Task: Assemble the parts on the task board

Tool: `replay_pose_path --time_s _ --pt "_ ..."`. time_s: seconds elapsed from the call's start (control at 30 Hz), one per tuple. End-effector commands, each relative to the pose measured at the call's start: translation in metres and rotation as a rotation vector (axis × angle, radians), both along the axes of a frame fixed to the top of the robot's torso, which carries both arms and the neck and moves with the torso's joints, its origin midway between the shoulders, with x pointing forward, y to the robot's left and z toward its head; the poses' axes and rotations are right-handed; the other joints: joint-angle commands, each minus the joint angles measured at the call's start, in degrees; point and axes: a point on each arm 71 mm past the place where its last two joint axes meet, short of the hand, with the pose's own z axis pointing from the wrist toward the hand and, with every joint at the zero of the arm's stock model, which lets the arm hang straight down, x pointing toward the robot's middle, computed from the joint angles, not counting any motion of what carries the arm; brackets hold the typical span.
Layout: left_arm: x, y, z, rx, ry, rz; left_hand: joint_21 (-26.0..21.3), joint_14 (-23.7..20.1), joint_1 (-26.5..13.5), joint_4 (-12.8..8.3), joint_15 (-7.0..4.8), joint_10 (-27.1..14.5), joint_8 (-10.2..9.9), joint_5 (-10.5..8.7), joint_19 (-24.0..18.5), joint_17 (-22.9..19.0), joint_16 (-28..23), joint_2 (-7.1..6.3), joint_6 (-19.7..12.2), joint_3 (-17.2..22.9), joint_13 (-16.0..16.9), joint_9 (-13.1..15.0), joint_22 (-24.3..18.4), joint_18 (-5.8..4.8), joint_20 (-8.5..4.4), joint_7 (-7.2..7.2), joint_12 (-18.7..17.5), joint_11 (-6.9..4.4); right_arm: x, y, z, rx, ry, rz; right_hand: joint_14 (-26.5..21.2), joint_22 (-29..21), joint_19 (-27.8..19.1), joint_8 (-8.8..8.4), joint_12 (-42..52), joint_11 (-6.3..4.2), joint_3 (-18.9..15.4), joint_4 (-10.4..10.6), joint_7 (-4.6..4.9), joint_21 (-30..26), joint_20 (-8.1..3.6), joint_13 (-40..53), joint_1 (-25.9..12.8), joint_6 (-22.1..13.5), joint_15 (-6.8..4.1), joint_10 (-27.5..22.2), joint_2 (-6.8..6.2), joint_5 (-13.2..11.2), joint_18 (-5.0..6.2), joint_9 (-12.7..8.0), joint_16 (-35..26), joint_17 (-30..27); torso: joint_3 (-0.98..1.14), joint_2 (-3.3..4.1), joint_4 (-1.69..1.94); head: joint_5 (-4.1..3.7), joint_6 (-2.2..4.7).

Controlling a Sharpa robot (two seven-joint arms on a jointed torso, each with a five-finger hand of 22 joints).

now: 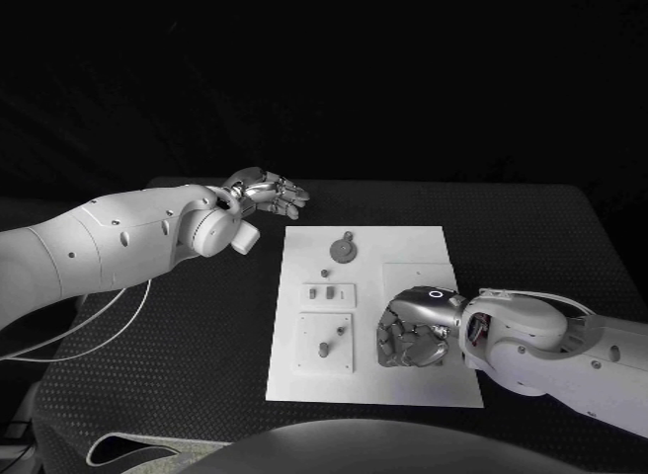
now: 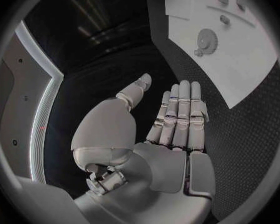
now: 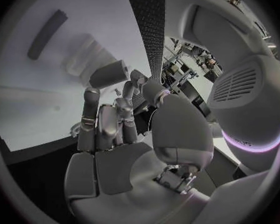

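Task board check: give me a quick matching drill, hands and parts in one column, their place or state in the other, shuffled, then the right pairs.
Column one:
1. left hand
2. right hand
3. round gear-like part
4. task board

Column two:
A. lies flat on the board's far end
B. white plate in the middle of the black table
C. fingers straight, holding nothing, off the board past its far left corner
D. over the board's near right part, fingers curled down

Pairs: 1-C, 2-D, 3-A, 4-B
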Motion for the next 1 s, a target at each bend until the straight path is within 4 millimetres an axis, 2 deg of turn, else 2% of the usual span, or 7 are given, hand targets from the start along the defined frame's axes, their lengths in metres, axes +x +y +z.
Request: replay_pose_path --time_s 0.03,0.57,0.8,1.0 --pt "-0.0004 -0.0024 0.001 -0.007 -0.002 -0.018 0.33 -0.08 -0.42 0.34 0.4 -0.58 0.23 -0.05 -0.33 0.05 -0.29 -0.06 -0.32 0.02 0.09 -0.1 -0.07 0.14 0.12 0.11 0.36 -0.01 -0.0021 0.0022 -0.0006 -0.032 -0.066 0.059 0.5 0.94 0.41 0.2 0.43 0.0 -0.07 -0.43 -0.17 0.35 0.07 0.14 0.71 0.31 0.12 0.53 -0.08 0.22 0.77 0.15 0.29 0.09 0.02 0.0 0.02 0.08 -0.07" --pt "-0.0006 -0.0027 0.0008 -0.007 0.0 -0.018 0.33 -0.09 -0.46 0.42 0.41 -0.61 0.24 -0.05 -0.35 0.08 -0.33 -0.03 -0.35 0.0 0.1 -0.12 -0.08 0.14 0.14 0.12 0.38 0.0 0.002 0.0049 -0.0006 -0.067 -0.234 0.07 1.25 0.97 0.67 0.18 0.63 -0.14 -0.03 -0.5 -0.31 0.5 -0.08 0.36 1.7 0.62 0.25 1.24 0.62 0.22 0.77 0.79 0.57 0.83 -0.03 -0.01 0.02 -0.02 -0.16" --pt "-0.0006 -0.0021 0.0008 -0.007 0.0 -0.018 0.33 -0.1 -0.47 0.44 0.42 -0.64 0.25 -0.05 -0.36 0.1 -0.35 -0.04 -0.37 0.0 0.1 -0.14 -0.09 0.14 0.14 0.12 0.38 0.01 0.0047 0.0024 -0.0051 -0.107 -0.239 0.076 1.29 0.97 0.72 0.15 0.58 -0.17 -0.03 -0.51 -0.33 0.53 -0.11 0.3 1.85 0.69 0.29 1.33 0.78 0.22 0.77 0.91 0.58 0.74 -0.02 -0.02 0.06 -0.03 -0.15" --pt "-0.0006 -0.002 0.0008 -0.007 0.0 -0.018 0.33 -0.11 -0.46 0.44 0.42 -0.66 0.25 -0.05 -0.37 0.11 -0.36 -0.04 -0.38 0.0 0.1 -0.14 -0.09 0.14 0.14 0.13 0.39 0.01 0.0053 0.001 -0.0079 -0.142 -0.23 0.084 1.26 0.97 0.71 0.13 0.57 -0.18 -0.04 -0.52 -0.34 0.53 -0.11 0.29 1.9 0.7 0.32 1.38 0.81 0.22 0.77 0.96 0.57 0.64 -0.03 -0.02 -0.04 0.09 -0.22"
